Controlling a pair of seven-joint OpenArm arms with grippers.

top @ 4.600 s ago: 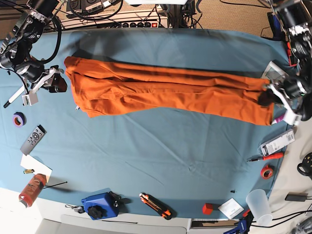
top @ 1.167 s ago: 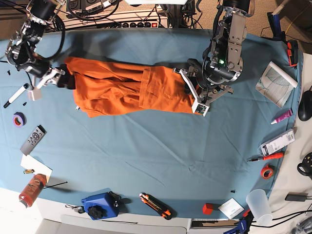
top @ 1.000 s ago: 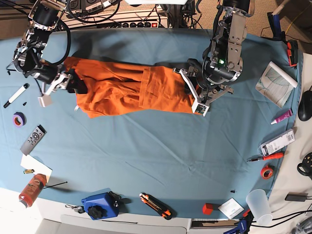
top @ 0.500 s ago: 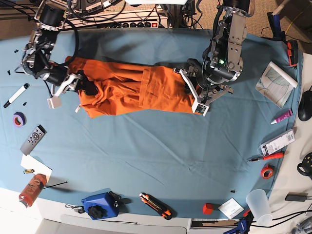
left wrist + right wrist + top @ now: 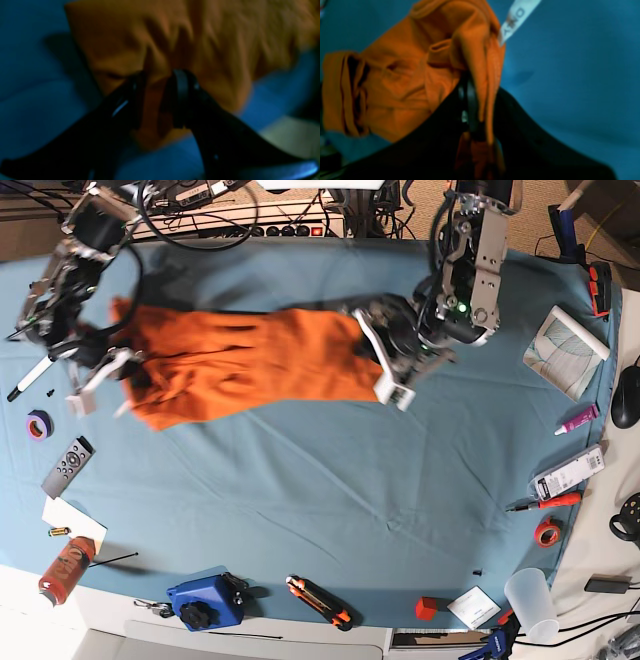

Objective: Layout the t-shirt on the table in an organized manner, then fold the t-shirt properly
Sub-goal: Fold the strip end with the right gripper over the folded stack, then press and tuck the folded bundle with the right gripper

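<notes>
The plain bright orange cloth t-shirt (image 5: 240,360) lies along the far edge of the blue-teal cloth-covered surface (image 5: 330,500), stretched between the left end effector (image 5: 385,365) and right end effector (image 5: 115,370), each clamped on one end.

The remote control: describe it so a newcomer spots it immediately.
Start at the blue-teal table in the base view and go to the edge left of the orange t-shirt. The remote control lies below the purple tape roll: a slim grey bar with dark buttons.
</notes>
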